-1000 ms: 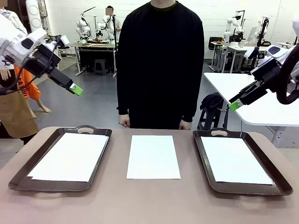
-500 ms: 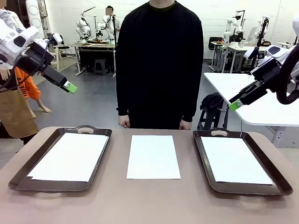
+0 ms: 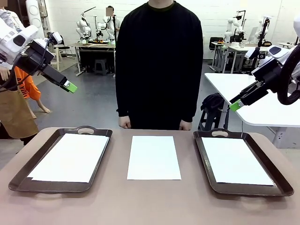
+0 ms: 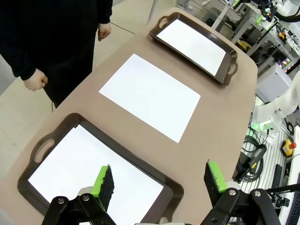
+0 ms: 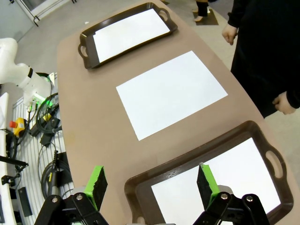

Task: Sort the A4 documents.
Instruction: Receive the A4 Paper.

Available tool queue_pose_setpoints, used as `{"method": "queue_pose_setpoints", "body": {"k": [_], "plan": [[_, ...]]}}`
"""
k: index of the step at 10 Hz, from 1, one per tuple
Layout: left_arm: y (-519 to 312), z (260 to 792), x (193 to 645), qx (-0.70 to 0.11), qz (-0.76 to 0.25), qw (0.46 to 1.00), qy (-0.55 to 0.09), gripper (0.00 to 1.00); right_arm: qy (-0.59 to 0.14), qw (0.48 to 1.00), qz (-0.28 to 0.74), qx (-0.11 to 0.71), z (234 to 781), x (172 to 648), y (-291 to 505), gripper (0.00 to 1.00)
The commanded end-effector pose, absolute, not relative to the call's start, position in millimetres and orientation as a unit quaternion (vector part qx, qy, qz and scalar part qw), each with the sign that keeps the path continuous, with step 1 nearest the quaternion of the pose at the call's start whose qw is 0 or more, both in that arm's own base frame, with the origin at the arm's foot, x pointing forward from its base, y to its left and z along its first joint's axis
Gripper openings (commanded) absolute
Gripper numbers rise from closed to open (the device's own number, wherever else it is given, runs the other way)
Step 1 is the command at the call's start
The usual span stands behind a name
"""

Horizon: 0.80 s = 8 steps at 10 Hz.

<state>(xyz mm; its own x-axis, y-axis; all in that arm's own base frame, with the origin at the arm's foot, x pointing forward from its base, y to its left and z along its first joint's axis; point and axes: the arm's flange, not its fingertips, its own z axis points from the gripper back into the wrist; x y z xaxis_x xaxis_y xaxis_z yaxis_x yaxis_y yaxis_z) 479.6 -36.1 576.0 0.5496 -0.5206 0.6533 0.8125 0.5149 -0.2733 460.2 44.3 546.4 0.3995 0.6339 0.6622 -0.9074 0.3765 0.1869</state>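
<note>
The 3 A4 documents are thin matt white paper: 1 bare on the smooth, matt brown table, 1 in the left tray, 1 in the right tray. Both trays look like dark brown plastic with a slight sheen on their rims

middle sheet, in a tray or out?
Out. The middle sheet lies flat on the bare table, between the left tray and the right tray, touching neither. Each tray holds its own sheet.
</note>
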Motion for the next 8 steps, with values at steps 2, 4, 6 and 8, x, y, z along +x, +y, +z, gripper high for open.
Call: {"method": "queue_pose_setpoints", "body": {"k": [2,4,6,8], "plan": [[-36.2,575.9,479.4,-0.287,-0.401,0.832,-0.254,1.0,-0.25,0.79,0.488,0.274,546.3,460.0,44.3,1.0],[-36.2,575.9,479.4,-0.287,-0.401,0.832,-0.254,1.0,-0.25,0.79,0.488,0.274,546.3,460.0,44.3,1.0],[-36.2,575.9,479.4,-0.287,-0.401,0.832,-0.254,1.0,-0.25,0.79,0.488,0.274,546.3,460.0,44.3,1.0],[-36.2,575.9,479.4,-0.287,-0.401,0.832,-0.254,1.0,-0.25,0.79,0.488,0.274,546.3,460.0,44.3,1.0]]}}
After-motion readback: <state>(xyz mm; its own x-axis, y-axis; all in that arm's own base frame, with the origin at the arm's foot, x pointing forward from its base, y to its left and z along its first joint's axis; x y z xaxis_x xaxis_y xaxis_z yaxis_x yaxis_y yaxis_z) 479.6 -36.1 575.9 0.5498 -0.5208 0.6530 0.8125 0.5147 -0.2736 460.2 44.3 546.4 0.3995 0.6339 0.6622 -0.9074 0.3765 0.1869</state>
